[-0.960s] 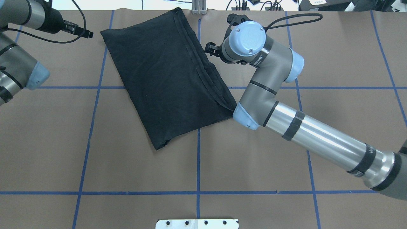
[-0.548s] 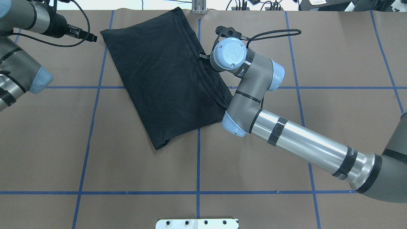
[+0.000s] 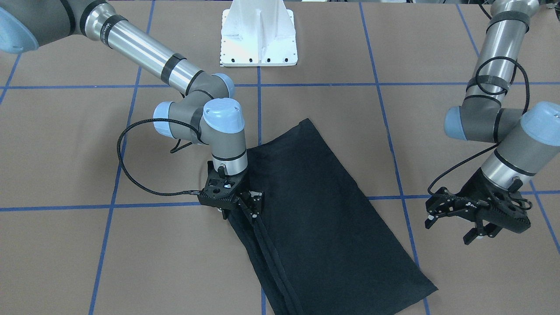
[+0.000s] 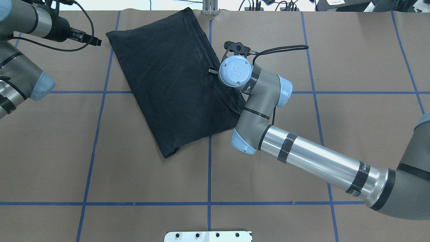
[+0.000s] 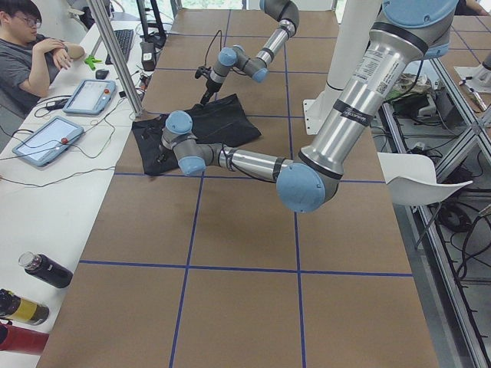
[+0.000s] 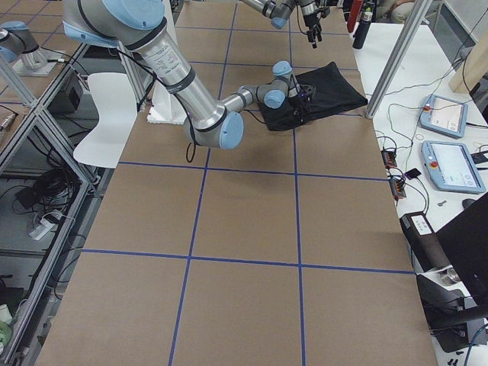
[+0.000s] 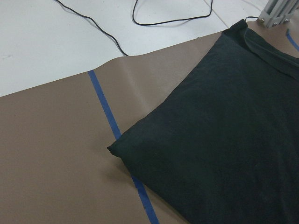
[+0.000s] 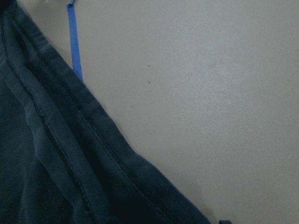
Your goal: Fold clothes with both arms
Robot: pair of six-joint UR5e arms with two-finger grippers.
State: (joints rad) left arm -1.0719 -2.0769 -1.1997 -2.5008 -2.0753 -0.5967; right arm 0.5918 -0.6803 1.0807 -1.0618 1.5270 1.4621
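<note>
The black T-shirt [image 4: 168,77] lies folded into a slanted rectangle at the far middle of the table, plain side up, with no print showing. Its stacked hems run along the edge on my right side [image 8: 46,163]. My right gripper [image 3: 241,212] slants down onto that hemmed edge, open, with its jaws astride the hem. In the overhead view only one fingertip [image 4: 212,71] shows past the wrist. My left gripper [image 3: 450,225] is open and empty. It hovers just off the shirt's far left corner [image 7: 114,148]. It also shows in the overhead view [image 4: 95,40].
The white base pedestal [image 3: 258,35] stands at the robot's side of the table. An aluminium post [image 4: 210,8] stands at the far edge near the shirt. Blue tape lines [image 4: 209,168] grid the brown table. An operator [image 5: 34,54] sits beyond the far edge by tablets.
My right arm has swung its wrist left and nearer, and brought the gripper down onto the shirt's hemmed edge. My left gripper has hardly moved. The shirt lies as before.
</note>
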